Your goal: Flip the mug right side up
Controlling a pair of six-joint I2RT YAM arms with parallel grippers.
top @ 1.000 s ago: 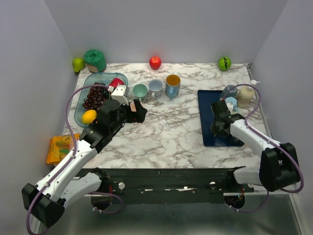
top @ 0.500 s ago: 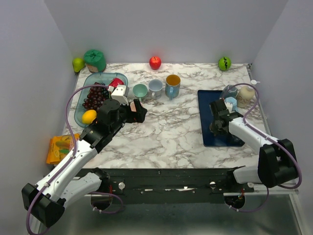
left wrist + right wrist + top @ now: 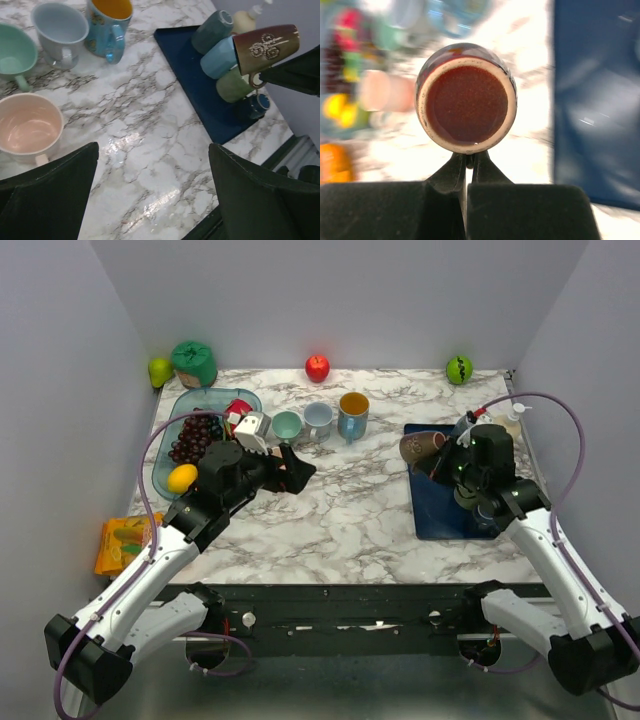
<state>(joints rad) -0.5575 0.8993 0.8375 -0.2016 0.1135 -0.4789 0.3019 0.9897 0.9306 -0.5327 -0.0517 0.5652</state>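
Up off the blue tray [image 3: 436, 512] since a second ago: brown mug [image 3: 420, 447], now on its side above the tray's far left corner, handle pinched tight in the right jaws. Left jaws spread wide, holding nothing, well left of the tray. Roll the wrist until the rim faces up, then lower gently onto bare tabletop [image 3: 340, 520] left of the tray, clear of the upright mugs [image 3: 318, 420].

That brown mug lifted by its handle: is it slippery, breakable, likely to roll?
Probably rigid and breakable: the brown mug looks like glazed ceramic, so a drop could chip it. The right hand pinches only its thin handle, so it may swing or slip. Lying on its side, its round body would likely roll until the handle stopped it.
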